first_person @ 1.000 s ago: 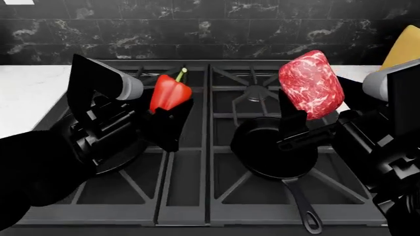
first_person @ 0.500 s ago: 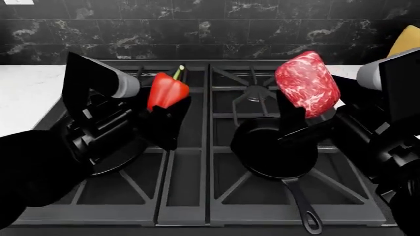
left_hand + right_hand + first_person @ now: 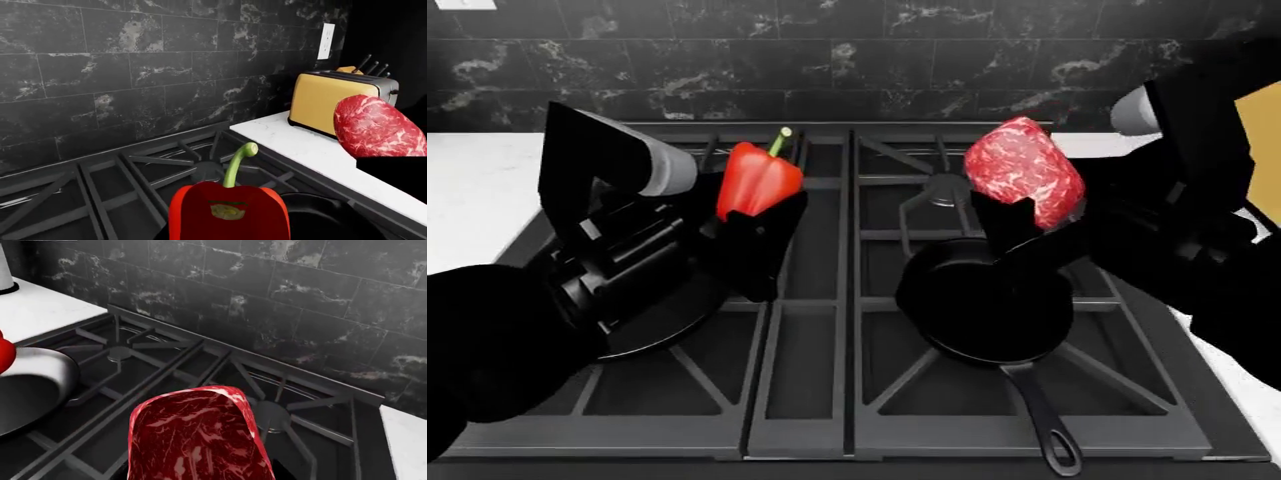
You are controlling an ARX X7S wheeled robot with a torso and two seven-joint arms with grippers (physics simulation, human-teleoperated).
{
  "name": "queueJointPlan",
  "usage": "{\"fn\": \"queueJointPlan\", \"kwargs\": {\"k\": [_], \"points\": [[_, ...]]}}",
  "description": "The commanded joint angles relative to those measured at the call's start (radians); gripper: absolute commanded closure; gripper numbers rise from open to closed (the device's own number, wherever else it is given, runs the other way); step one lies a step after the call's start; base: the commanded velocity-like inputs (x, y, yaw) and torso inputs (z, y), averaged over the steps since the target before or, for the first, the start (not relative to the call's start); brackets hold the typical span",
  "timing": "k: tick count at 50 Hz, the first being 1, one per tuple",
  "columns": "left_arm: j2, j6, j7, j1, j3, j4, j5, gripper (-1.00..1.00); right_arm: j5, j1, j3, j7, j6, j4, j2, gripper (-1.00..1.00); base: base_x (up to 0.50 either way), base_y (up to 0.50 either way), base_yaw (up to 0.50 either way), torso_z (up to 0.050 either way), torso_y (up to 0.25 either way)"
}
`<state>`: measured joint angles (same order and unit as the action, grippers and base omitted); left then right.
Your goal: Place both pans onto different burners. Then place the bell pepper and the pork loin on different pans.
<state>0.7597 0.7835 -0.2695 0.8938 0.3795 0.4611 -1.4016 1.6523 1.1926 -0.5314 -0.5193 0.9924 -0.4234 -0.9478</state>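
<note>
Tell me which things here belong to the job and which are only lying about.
Job: pepper in the left gripper; pork in the right gripper; small pan and wide pan on the grates.

Lying about: toaster, wall outlet, white counter.

Your left arm [image 3: 601, 260] and right arm [image 3: 1188, 230] are blocky, matte black. Each carries a light grey cylindrical section near the wrist.
</note>
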Motion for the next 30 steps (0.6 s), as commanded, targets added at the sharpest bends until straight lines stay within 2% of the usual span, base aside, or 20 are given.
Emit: {"fn": "queueJointPlan", "kwargs": {"k": [1,10,30], "points": [[0.007,-0.006,-0.012,-0.002,-0.009,0.003,-0.018,1.0,-0.062,0.17,-0.042,0.158,0.145,0.183,0.033,1.0,0.0,0.0,0.0,0.0,0.0],[0.006,-0.005,-0.017,0.003,-0.008,0.0,-0.023,1.0,-0.14,0.208,-0.115,0.273,0.208,0.268,0.056,1.0,0.0,0.0,0.0,0.0,0.001],[-0.001,-0.012,0.002,0.001,0.002,-0.019,-0.004,1.0,-0.226,0.226,-0.204,0.391,0.247,0.363,0.101,1.0,0.0,0.0,0.0,0.001,0.002]]}}
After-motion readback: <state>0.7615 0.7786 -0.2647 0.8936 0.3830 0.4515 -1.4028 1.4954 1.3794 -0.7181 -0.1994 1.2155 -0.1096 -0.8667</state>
